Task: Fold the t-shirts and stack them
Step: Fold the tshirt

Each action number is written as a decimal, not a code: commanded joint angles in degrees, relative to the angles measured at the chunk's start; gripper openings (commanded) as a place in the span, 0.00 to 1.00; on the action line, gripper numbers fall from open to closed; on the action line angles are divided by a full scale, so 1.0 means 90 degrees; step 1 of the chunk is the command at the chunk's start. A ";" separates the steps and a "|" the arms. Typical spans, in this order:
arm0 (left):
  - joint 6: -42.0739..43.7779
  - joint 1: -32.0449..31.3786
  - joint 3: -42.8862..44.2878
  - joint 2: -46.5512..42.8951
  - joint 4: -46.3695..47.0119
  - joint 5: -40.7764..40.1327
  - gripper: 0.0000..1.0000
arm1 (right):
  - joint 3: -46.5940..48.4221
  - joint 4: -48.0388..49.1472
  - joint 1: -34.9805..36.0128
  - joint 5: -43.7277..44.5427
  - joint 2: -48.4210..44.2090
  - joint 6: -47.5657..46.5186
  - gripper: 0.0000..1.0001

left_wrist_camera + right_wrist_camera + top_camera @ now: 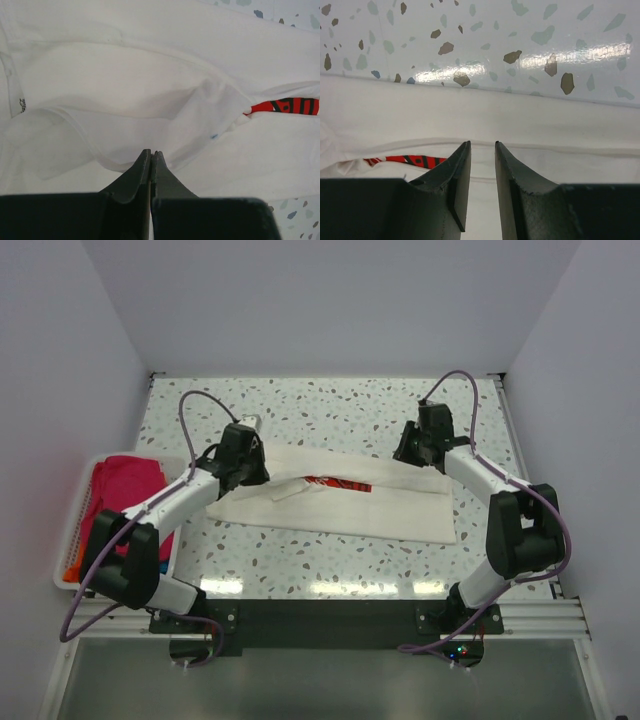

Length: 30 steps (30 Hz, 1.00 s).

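Note:
A white t-shirt (340, 502) with a red print (338, 483) lies folded lengthwise across the middle of the table. My left gripper (247, 466) is over its left end. In the left wrist view my left gripper (151, 152) is shut, with a thin fold of the white t-shirt (125, 100) pinched between the tips. My right gripper (414, 447) is over the shirt's far right edge. In the right wrist view my right gripper (482, 145) is open by a narrow gap and empty, just above the white t-shirt (470, 112). The red print (405, 160) shows to its left.
A white basket (82, 515) at the table's left edge holds a crumpled red shirt (125, 490). White walls close in the speckled table (330, 405) at the back and sides. The arms' black base plate (330, 615) runs along the near edge.

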 commanded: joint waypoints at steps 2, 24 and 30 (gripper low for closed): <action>-0.0095 -0.0036 -0.0625 -0.0486 0.0270 0.0337 0.00 | -0.0041 0.0171 0.0006 0.0210 0.0078 -0.0144 0.30; -0.0661 -0.0046 -0.1496 -0.0613 0.0621 0.0328 0.02 | -0.0207 -0.0259 0.0006 0.1166 0.0361 -0.0359 0.32; -0.0759 -0.0046 -0.1515 -0.0653 0.0670 0.0298 0.14 | -0.0295 -0.0288 0.0006 0.1304 0.0497 -0.0379 0.33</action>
